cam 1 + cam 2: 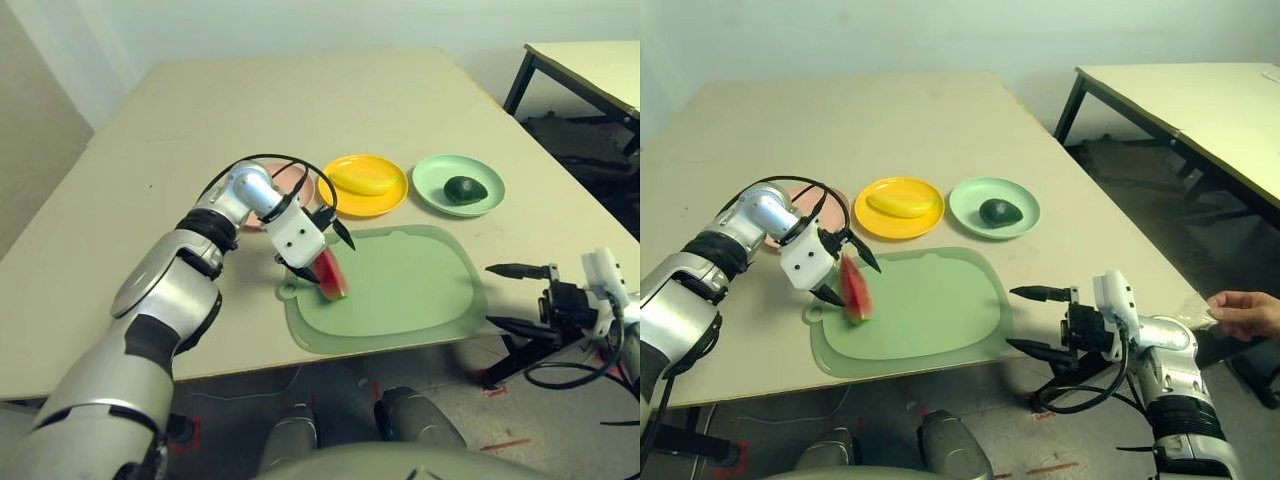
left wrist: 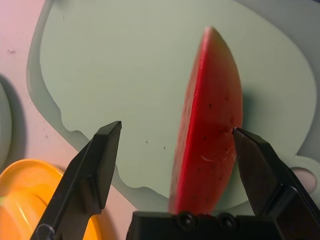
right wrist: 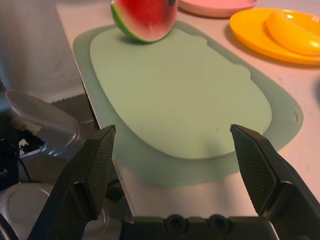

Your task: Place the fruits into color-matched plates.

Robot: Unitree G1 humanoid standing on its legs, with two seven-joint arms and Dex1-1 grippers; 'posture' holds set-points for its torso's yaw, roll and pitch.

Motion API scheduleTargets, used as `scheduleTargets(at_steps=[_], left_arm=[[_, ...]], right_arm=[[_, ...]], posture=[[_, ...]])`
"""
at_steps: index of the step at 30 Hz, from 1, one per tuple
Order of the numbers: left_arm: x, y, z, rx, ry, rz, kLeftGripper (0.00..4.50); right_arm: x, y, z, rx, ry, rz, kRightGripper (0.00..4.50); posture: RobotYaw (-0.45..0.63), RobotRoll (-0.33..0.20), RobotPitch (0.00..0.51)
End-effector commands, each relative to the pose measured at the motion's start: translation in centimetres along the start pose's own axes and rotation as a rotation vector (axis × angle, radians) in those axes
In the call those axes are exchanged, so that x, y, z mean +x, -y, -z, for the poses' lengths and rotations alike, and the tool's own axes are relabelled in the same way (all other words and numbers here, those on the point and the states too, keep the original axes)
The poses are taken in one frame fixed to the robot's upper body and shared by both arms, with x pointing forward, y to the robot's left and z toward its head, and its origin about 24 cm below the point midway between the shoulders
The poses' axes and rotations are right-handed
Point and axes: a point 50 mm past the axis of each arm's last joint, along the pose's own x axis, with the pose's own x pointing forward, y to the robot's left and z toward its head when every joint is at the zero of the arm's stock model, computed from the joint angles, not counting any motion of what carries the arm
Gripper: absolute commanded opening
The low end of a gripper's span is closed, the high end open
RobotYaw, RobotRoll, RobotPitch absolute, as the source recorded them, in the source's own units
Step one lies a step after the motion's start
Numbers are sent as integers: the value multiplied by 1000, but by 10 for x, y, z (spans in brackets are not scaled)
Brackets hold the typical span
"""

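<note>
Currently, the red watermelon wedge with a green rind [image 1: 857, 290] rests on the large pale-green rounded mat [image 1: 940, 305], near its ring tab. It lies between the wide-open black jaws of the left gripper [image 2: 177, 127]; whether either side touches it is hard to tell. Beyond the mat, the round pink plastic plate [image 1: 284, 178] is partly hidden by the left arm. Beside it, the curved yellow banana [image 1: 363, 183] lies on the round yellow plate [image 1: 371, 205], and the bumpy dark-green avocado [image 1: 465, 190] on the round mint-green plate [image 1: 432, 180]. The right gripper's jaws [image 1: 1025, 322] stand wide open and empty by the surface's near edge. A person's hand [image 1: 1243, 315] shows beyond the right arm.
</note>
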Motion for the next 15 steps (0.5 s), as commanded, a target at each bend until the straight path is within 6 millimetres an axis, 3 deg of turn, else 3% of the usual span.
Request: scheduleTargets(at_steps=[1,13,15], left_arm=[[2,3,2,-19,-11,33,4500],[14,10,4,-59,2,69,4500],[16,11,5,-64,4,78,4107]], right_arm=[[-2,0,-1,-39,-43,-19,4470],[-2,-1,2,-42,-83,-38,4470],[-3,-1,3,-44,-94,-42,4500]], posture=[[-294,0,0],[-293,0,0],[-294,0,0]])
